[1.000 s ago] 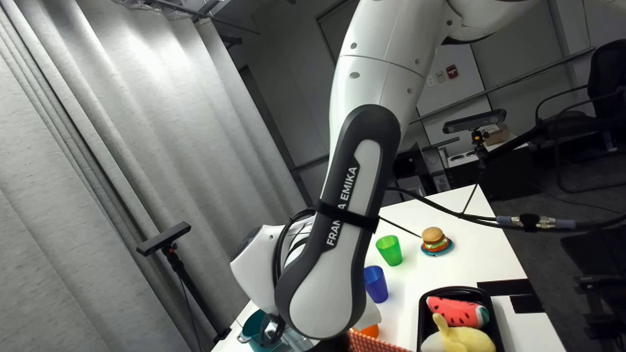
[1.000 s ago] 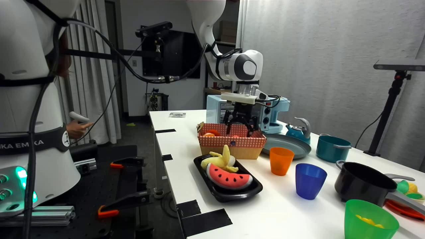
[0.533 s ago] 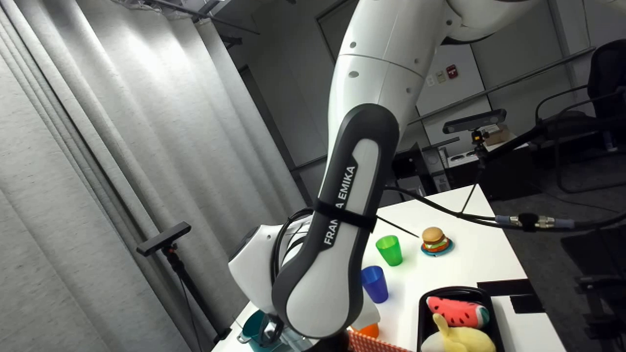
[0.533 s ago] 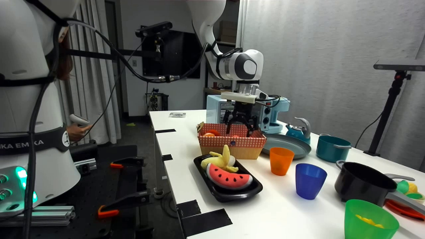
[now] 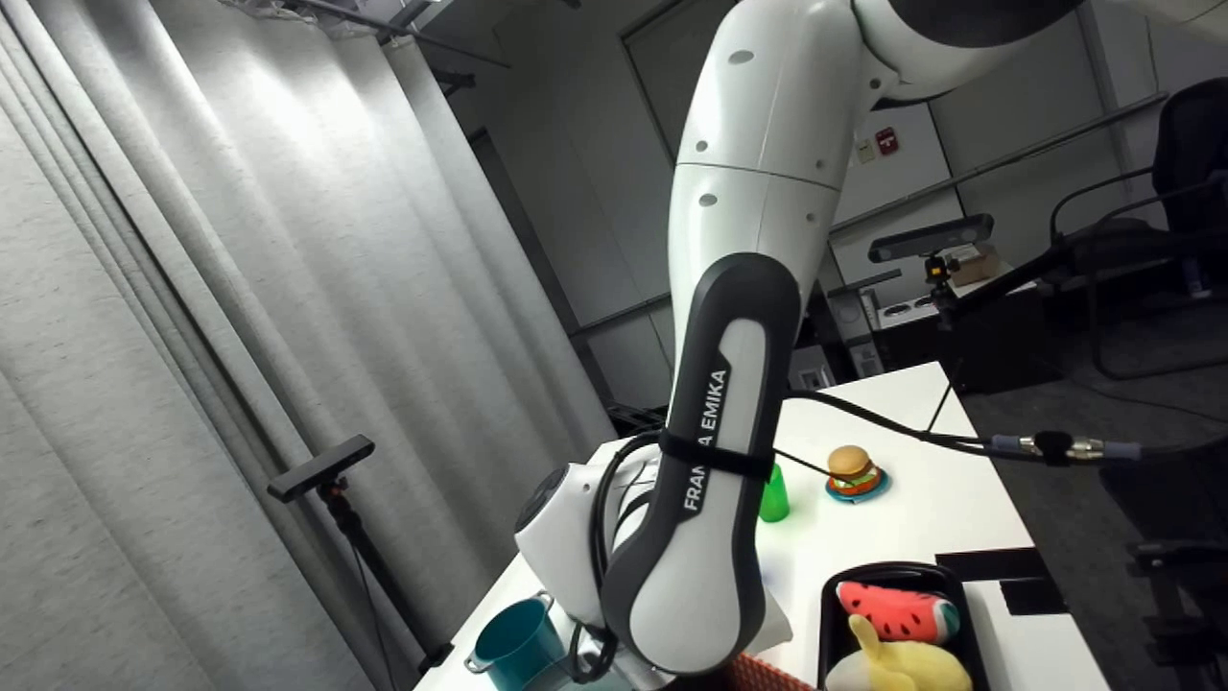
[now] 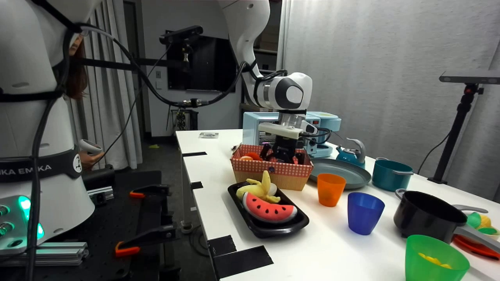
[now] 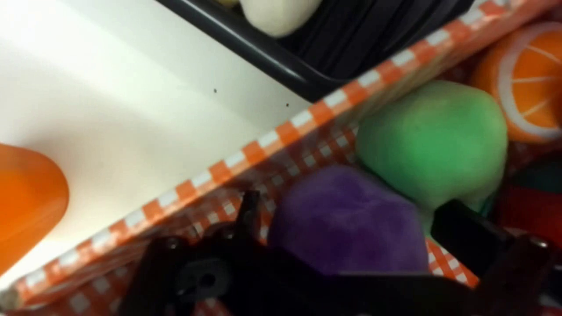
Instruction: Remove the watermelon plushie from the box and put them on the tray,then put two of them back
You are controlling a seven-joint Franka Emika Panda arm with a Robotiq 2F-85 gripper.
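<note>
The jaws stand wide apart inside the checked box (image 6: 250,166), near its rim (image 7: 252,153), straddling an ungripped purple toy (image 7: 347,219). In an exterior view, the watermelon plushie (image 6: 269,209) rests in the black tray (image 6: 269,231), nearer, by the left edge of the bench (image 6: 324,246); a white strip separates tray from orange cup (image 6: 331,189), right.

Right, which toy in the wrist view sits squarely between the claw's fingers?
The rounded purple plush toy, alone centred within the open claw; the rounded green toy and orange citrus-patterned toy lie further up the picture.
</note>
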